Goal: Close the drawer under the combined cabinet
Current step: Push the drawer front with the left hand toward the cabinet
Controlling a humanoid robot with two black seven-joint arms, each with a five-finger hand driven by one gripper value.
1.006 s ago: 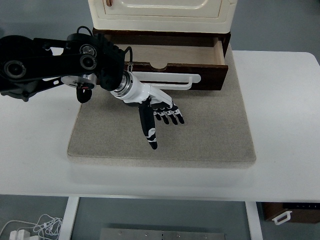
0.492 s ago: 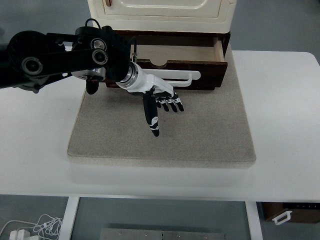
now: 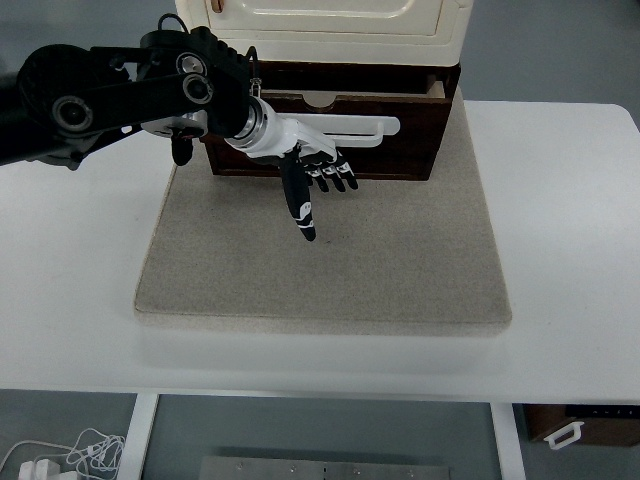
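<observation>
A cream cabinet (image 3: pixel 320 20) stands at the back of the table on a dark wooden base. Its brown drawer (image 3: pixel 390 150) with a white bar handle (image 3: pixel 362 127) sticks out only a little, with a thin strip of its light inside showing. My left hand (image 3: pixel 312 180) comes in from the left on a black arm (image 3: pixel 110 95). Its fingers are spread and hold nothing. The back of the hand lies flat against the drawer front, just under the handle, with the thumb pointing down toward me. The right arm does not show.
The cabinet stands on a grey felt mat (image 3: pixel 330 260) on a white table (image 3: pixel 570 250). A dark box with a white handle (image 3: pixel 580 428) sits on the floor at the lower right. White cables (image 3: pixel 60 455) lie on the floor at the lower left.
My left hand has moved away from me against the drawer front. The drawer has slid back into the cabinet base, from well open to nearly shut.
</observation>
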